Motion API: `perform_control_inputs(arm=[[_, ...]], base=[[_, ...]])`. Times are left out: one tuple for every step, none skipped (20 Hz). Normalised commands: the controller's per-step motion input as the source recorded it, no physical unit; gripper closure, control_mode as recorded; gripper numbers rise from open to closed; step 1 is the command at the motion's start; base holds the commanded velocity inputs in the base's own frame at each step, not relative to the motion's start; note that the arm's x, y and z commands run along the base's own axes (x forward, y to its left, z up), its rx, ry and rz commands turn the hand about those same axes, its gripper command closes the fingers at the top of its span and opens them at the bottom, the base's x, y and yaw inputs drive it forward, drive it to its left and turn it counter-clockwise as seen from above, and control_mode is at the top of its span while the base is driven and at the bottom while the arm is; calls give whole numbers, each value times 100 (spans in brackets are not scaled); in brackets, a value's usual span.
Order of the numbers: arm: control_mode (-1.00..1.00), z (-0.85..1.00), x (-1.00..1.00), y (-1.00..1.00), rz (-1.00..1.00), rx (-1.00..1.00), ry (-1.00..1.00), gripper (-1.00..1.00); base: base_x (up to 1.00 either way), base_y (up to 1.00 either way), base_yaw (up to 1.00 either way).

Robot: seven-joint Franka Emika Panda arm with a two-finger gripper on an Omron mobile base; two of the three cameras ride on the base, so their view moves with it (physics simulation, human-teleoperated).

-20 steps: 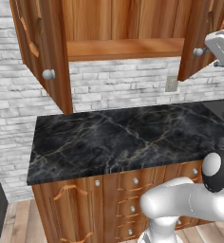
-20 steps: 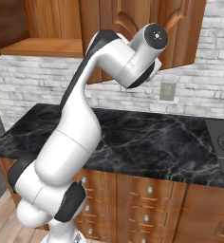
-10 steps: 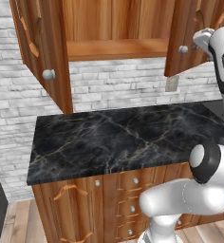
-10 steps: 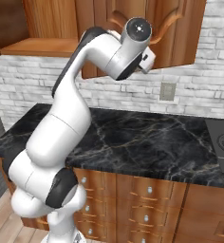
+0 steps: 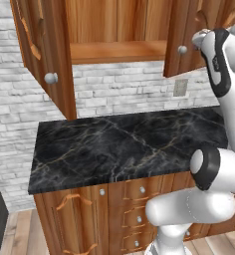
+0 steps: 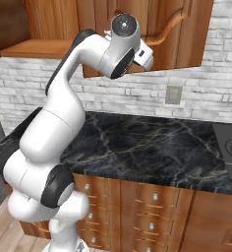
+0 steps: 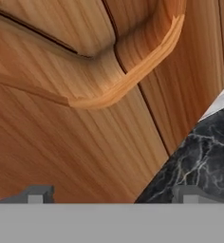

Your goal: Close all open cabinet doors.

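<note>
A kitchen: black marble counter [image 5: 124, 144] over reddish-brown wooden drawers [image 5: 139, 209], wooden wall-cabinet doors [image 5: 42, 55] against white brick wall [image 5: 114, 89].

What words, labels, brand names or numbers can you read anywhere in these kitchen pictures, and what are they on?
None: no readable text in any view.
The cabinet doors, black marble counter, brick wall and wall outlet carry no lettering, labels or numbers; the robot's arm has small lettering near the hand, too blurred to read.

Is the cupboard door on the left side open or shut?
Open. The left cabinet door swings out toward us, showing the shelf inside.
</note>
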Motion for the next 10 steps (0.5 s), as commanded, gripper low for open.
perform_control_inputs(arm=[[-100,-23,36,17,-7,-9,-4,-100],[-100,-25,34,13,-7,-8,-5,-100],[-100,-26,38,18,-7,-9,-3,-100],[-100,-26,45,24,-6,-9,-4,-100],[-100,-26,42,20,-5,-8,-5,-100],[-100,-25,43,12,-4,-7,-6,-100],[-100,-31,47,13,-3,-8,-8,-100],[-100,-32,50,17,-3,-8,-7,-100],[-100,-27,58,17,-2,-6,-6,-100],[-100,-25,62,8,-1,-4,-6,-100]], base=[[0,0,0],[0,0,0],[0,0,0],[0,0,0],[0,0,0],[0,0,0],[0,0,0],[0,0,0],[0,0,0],[0,0,0]])
